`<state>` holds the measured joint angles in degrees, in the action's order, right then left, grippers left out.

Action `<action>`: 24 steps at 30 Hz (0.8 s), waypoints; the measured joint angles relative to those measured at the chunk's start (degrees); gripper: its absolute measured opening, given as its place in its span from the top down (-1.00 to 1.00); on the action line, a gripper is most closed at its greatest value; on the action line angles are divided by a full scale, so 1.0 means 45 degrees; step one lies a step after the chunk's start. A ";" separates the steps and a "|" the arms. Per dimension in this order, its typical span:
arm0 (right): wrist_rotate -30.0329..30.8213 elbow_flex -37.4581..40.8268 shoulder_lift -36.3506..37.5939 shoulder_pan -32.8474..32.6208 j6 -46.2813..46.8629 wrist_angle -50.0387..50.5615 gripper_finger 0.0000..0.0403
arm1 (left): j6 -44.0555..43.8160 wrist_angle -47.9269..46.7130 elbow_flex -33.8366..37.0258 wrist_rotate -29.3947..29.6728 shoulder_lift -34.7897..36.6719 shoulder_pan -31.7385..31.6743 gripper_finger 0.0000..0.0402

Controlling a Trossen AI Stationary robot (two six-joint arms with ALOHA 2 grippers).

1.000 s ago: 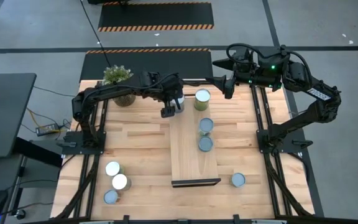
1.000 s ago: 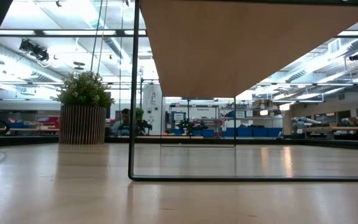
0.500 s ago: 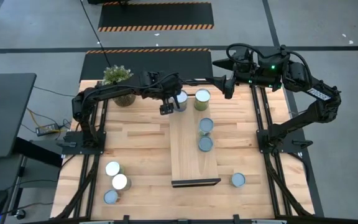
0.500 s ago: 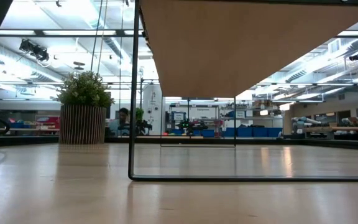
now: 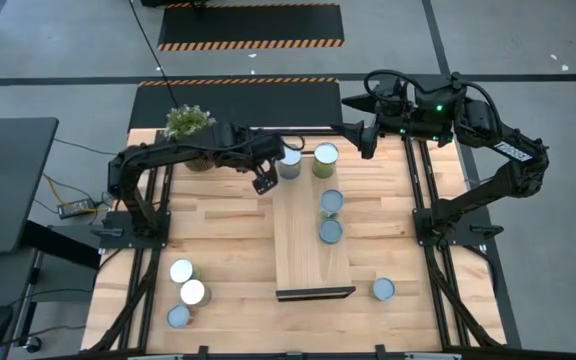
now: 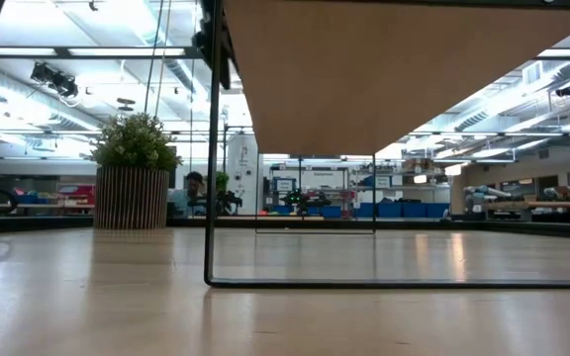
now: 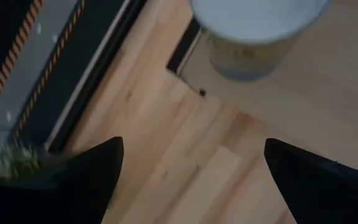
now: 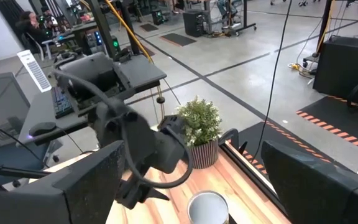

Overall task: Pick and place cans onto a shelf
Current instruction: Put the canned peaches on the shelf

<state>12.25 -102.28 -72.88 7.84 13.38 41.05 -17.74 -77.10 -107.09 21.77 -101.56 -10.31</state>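
Three cans point(image 5: 185, 292) stand clustered on the surface point(image 5: 218, 250) at its near left corner, well apart from the shelf point(image 5: 308, 245); they are judged to be waiting for pickup.

The left hand point(image 5: 264, 180) hovers just beside the shelf's far left corner, fingers spread and holding nothing. In the left wrist view a can point(image 7: 257, 34) stands on the shelf corner just beyond the open fingers point(image 7: 86, 171). The empty, spread hand beside an upright can suggests a placement just completed.

The shelf is the only carrier in the scene. It bears four cans: one at the far left corner point(image 5: 289, 163), one at the far right corner point(image 5: 325, 159), and two in line along the right edge point(image 5: 331, 202) point(image 5: 330, 231). The near half is bare, leaving room for the rest.

One can point(image 5: 383, 290) stands alone on the surface, right of the shelf's near end.

The right hand point(image 5: 367, 140) waits at the far edge of the surface, fingers spread and empty. A potted plant point(image 5: 190, 128) stands at the far left corner.
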 joint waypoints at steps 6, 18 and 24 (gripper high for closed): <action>0.0000 0.0000 0.0000 0.0004 0.0001 -0.0085 -0.91 | -0.0712 -0.0860 0.0010 -0.0335 0.0024 0.0497 -0.97; 0.0000 0.0000 0.0000 0.0005 0.0001 -0.0167 -0.91 | 0.0097 -0.1746 0.0074 -0.1013 0.0449 0.1675 -0.97; -0.0004 0.0005 0.0000 0.0005 0.0001 -0.0315 -0.91 | 0.0820 0.0609 0.1498 0.0382 0.1898 0.2551 -0.97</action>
<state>12.23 -102.26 -72.88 7.86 13.39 39.63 -14.05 -74.36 -100.35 23.49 -93.01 1.17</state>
